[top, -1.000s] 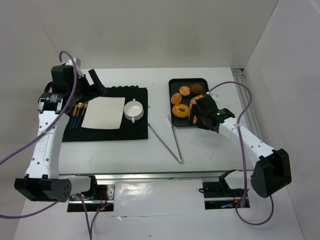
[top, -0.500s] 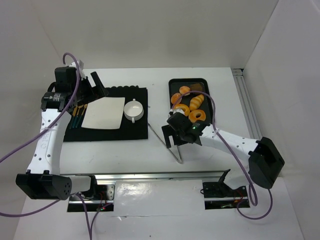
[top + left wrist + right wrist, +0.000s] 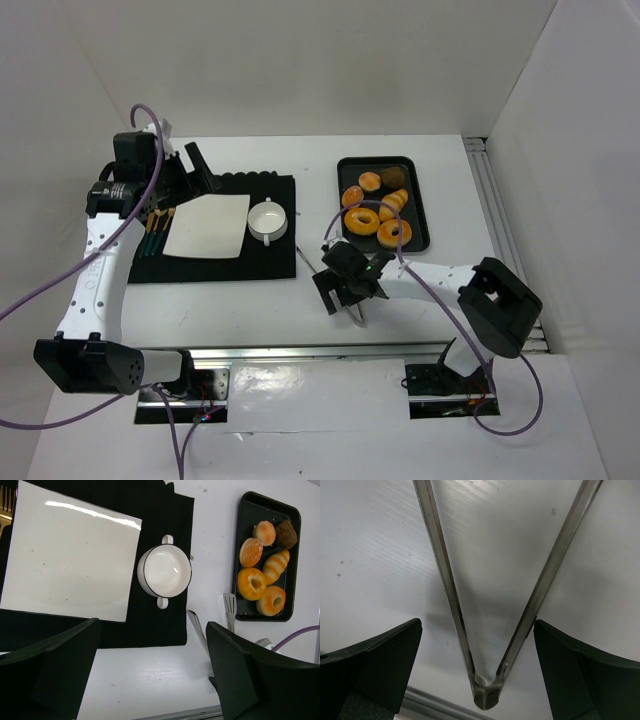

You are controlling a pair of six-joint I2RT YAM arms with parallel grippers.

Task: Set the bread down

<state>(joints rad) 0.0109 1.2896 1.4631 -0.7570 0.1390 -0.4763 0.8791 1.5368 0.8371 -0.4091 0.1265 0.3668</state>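
Observation:
The bread (image 3: 393,204) (image 3: 276,566), a ridged golden roll, lies in the black tray (image 3: 346,166) (image 3: 245,515) among doughnuts and buns. My right gripper (image 3: 345,292) (image 3: 477,675) hangs open, low over the white table in front of the tray. Its fingers straddle the hinge end of the metal tongs (image 3: 308,257) (image 3: 485,695) without touching them. My left gripper (image 3: 197,166) (image 3: 155,675) stands open and empty, high over the back left corner of the black placemat (image 3: 220,268).
On the placemat lie a white square plate (image 3: 208,225), a white two-handled bowl (image 3: 267,220) and cutlery (image 3: 155,225) at its left. Two ring doughnuts (image 3: 361,221), two round buns and a dark muffin (image 3: 392,177) share the tray. The table's near edge runs just in front of the tongs' hinge.
My right arm has swung from over the tray leftward and toward the near edge, down over the tongs' hinge, staying open. The left arm has barely shifted.

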